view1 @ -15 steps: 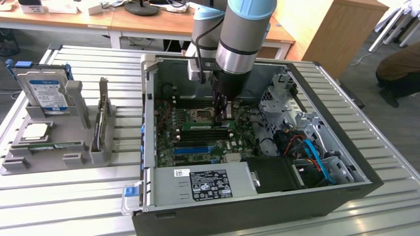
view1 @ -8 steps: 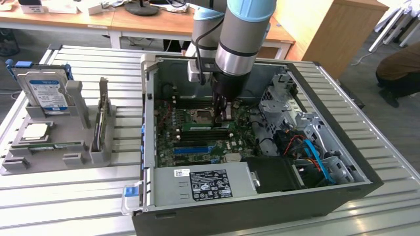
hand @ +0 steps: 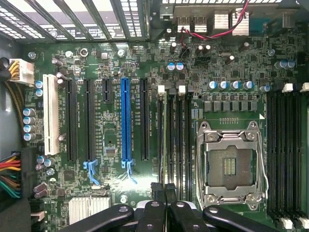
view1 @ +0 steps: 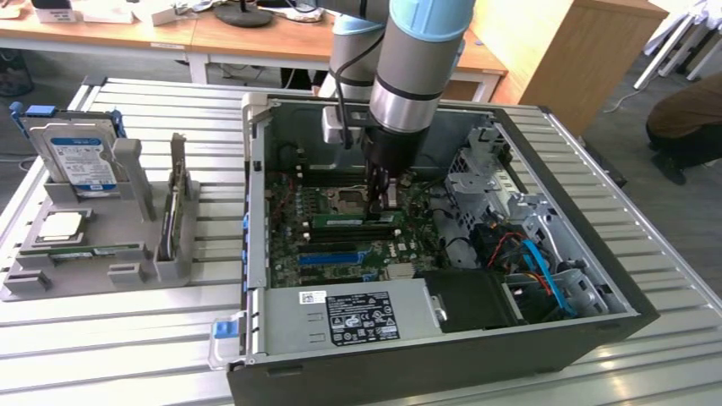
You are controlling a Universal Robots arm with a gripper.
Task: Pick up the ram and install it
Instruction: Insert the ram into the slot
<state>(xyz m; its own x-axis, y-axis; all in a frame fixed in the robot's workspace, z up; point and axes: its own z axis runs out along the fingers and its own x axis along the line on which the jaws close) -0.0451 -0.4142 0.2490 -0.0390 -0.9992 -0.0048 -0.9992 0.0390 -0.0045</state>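
My gripper (view1: 381, 201) reaches down into the open computer case (view1: 587, 254), over the memory slots beside the empty CPU socket (view1: 341, 200). In the wrist view its black fingers (hand: 155, 193) are shut together at the gripper (hand: 164, 189), on the ram (hand: 164, 140). The ram is seen edge-on as a thin strip running along a black memory slot (hand: 179, 135), between the blue slot (hand: 125, 121) and the CPU socket (hand: 231, 164). In the exterior view the green ram (view1: 355, 220) lies along the slots under the fingers. I cannot tell how deep it sits in the slot.
A grey tray (view1: 23, 283) at the exterior view's left carries a hard drive (view1: 73, 161), a processor chip (view1: 62, 227) and an upright expansion card (view1: 175, 199). The power supply (view1: 350, 317) and cables (view1: 530, 254) crowd the case's near side. A person (view1: 688, 118) sits at the exterior view's right.
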